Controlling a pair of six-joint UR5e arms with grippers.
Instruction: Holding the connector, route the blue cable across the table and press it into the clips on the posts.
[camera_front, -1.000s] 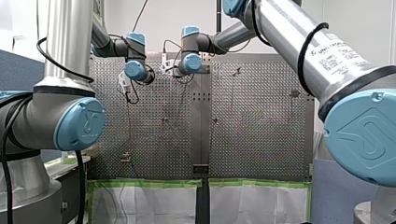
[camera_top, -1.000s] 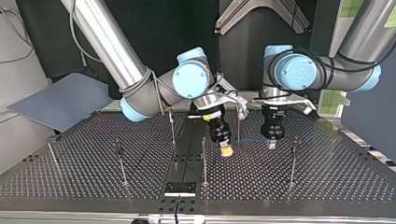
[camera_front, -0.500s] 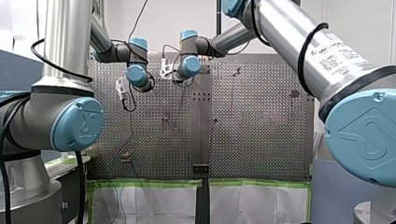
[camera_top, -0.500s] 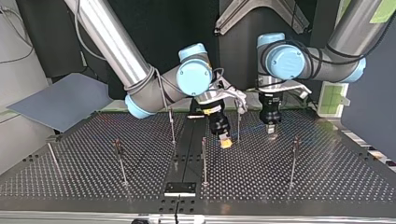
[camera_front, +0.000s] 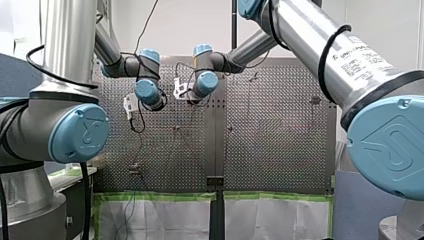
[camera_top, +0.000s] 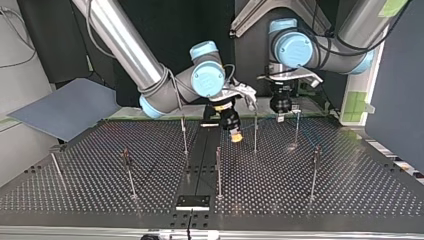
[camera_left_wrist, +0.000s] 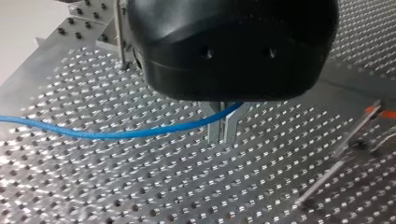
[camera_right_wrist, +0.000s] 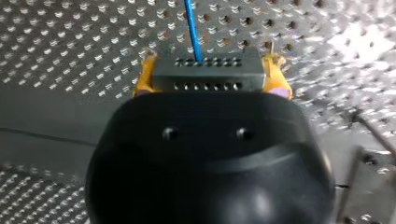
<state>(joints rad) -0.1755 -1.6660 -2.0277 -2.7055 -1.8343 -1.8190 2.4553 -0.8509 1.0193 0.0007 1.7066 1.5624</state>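
Posts (camera_top: 218, 170) stand on the near counter (camera_top: 350, 195), behind them my right tool (camera_right_wrist: 210, 63) has its yellow pads (camera_right_wrist: 144, 77) clamped on the grey connector (camera_right_wrist: 205, 80) with the blue cable (camera_right_wrist: 191, 28) leaving it ahead, and furthest back my left tool (camera_left_wrist: 223, 133) pinches that cable between metal fingers (camera_left_wrist: 214, 129) over the counter.

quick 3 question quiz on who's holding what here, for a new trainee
1. True or false: my right arm's jaws are shut on the connector.
2. In the left wrist view, the blue cable runs: A) between my left arm's jaws; B) wound around a post; C) into a box.
3. Fill in: the pads at the connector's sides are ____ in colour.
Key: 1 true; 2 A; 3 yellow.
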